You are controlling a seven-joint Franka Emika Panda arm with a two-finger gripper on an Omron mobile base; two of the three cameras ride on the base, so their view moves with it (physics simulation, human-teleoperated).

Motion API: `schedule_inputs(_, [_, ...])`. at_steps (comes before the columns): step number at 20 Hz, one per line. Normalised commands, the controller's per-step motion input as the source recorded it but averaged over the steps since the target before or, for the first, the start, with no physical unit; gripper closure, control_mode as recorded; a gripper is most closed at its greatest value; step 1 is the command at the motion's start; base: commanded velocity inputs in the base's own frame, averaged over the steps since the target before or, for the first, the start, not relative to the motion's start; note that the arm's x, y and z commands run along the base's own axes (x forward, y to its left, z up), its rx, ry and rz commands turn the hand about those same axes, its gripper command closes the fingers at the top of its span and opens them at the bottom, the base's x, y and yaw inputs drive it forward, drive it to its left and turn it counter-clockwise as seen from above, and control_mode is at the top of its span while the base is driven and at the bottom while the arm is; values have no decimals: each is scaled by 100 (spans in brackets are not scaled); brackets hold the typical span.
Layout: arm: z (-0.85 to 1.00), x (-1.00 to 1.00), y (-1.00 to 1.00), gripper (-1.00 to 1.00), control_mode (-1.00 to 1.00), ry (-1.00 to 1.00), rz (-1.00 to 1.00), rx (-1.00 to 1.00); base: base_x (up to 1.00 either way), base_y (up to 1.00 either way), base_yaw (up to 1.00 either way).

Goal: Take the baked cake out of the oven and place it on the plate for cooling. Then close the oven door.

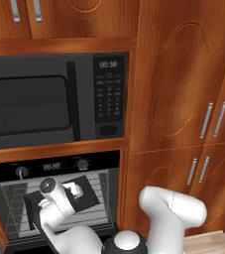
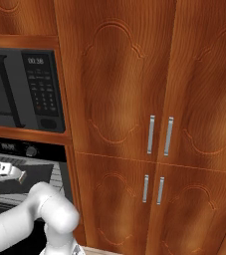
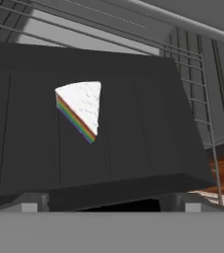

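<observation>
Cake (image 3: 81, 109): a white-iced wedge with rainbow layers, seen lying on a dark tray (image 3: 133, 133) inside the oven (image 1: 54, 198), on its wire rack (image 3: 202, 104). The gripper (image 3: 111, 207) is held at the tray's near edge, jaws spread wide, nothing gripped. The microwave (image 1: 54, 101) is set above the oven; wooden cabinets (image 1: 183, 114) stand to the right.
</observation>
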Motion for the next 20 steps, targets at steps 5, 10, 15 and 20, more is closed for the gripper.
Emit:
schedule_inputs(5, [-13,25,0,-100,-100,0,4,13,0,0,0])
schedule_inputs(10, [-19,23,-4,-100,-100,0,8,8,0,0,0])
schedule_inputs(15, [-24,26,-1,-100,-100,0,7,2,0,0,0])
schedule_inputs(20, [-22,21,2,-100,-100,0,3,6,0,0,0])
